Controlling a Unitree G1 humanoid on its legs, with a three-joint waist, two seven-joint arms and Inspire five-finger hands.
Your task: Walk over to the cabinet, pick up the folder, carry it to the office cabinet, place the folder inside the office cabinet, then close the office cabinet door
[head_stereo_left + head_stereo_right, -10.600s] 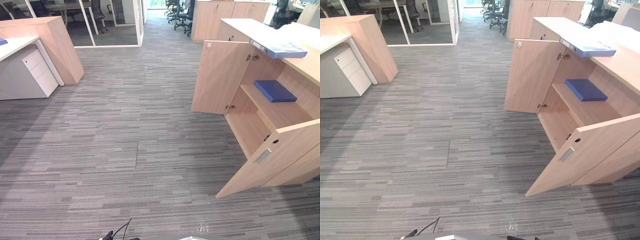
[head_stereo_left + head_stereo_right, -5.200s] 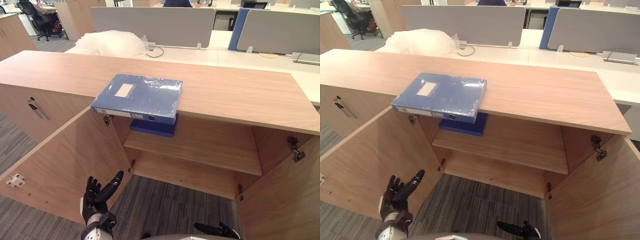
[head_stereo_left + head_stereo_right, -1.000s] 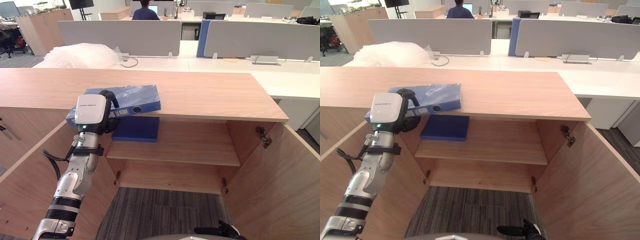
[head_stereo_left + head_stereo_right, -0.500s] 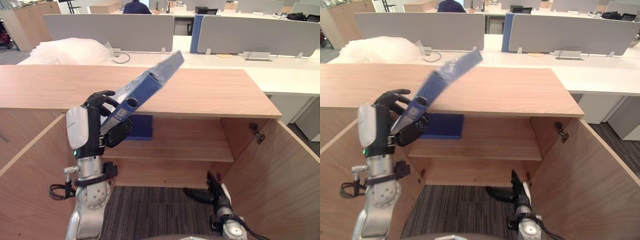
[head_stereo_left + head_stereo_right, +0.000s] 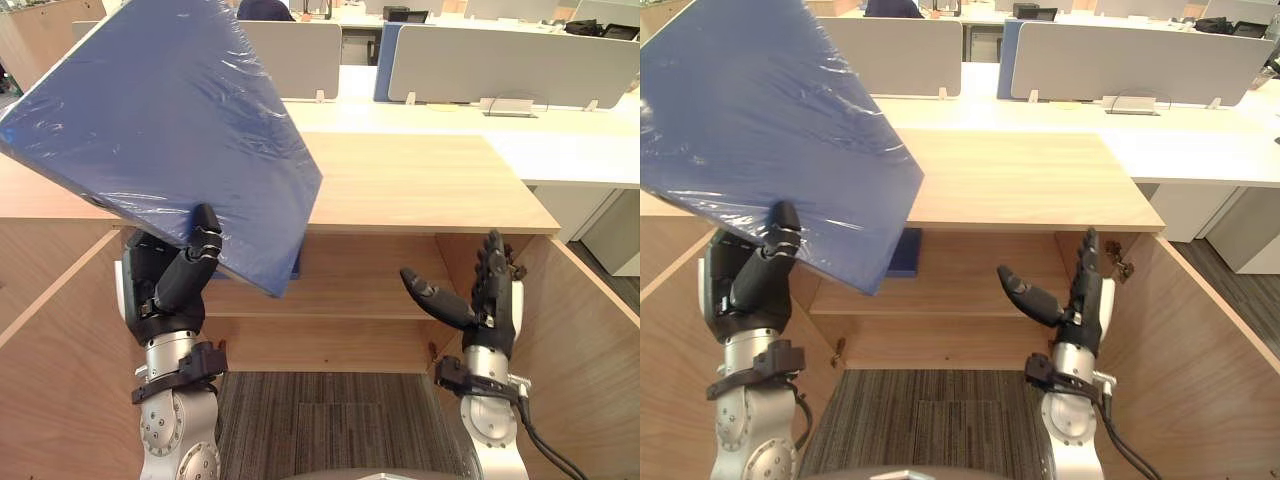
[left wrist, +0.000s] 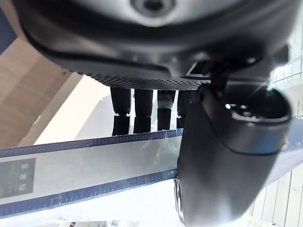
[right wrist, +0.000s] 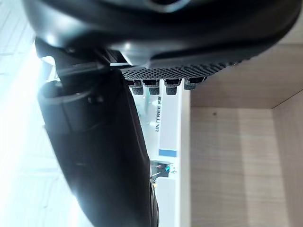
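My left hand [image 5: 165, 285] is shut on the blue plastic-wrapped folder [image 5: 170, 130], thumb on its near face and fingers behind it. The folder is held up in the air, tilted, its broad face toward me, in front of the left part of the wooden office cabinet [image 5: 430, 180]. In the left wrist view the folder's edge [image 6: 85, 165] runs between the thumb and the fingers. My right hand [image 5: 490, 300] is raised before the open cabinet's right side, open with straight fingers, holding nothing. Both cabinet doors stand open.
A second blue folder [image 5: 906, 250] lies on the cabinet's inner shelf [image 5: 360, 295], mostly hidden by the held one. The left door [image 5: 50, 340] and the right door [image 5: 590, 370] flank me. White desks with grey partitions [image 5: 500, 60] stand behind the cabinet.
The left hand has lifted the folder higher, clear of the cabinet top, and turned its broad face toward me. The right hand has risen from near the floor to shelf height.
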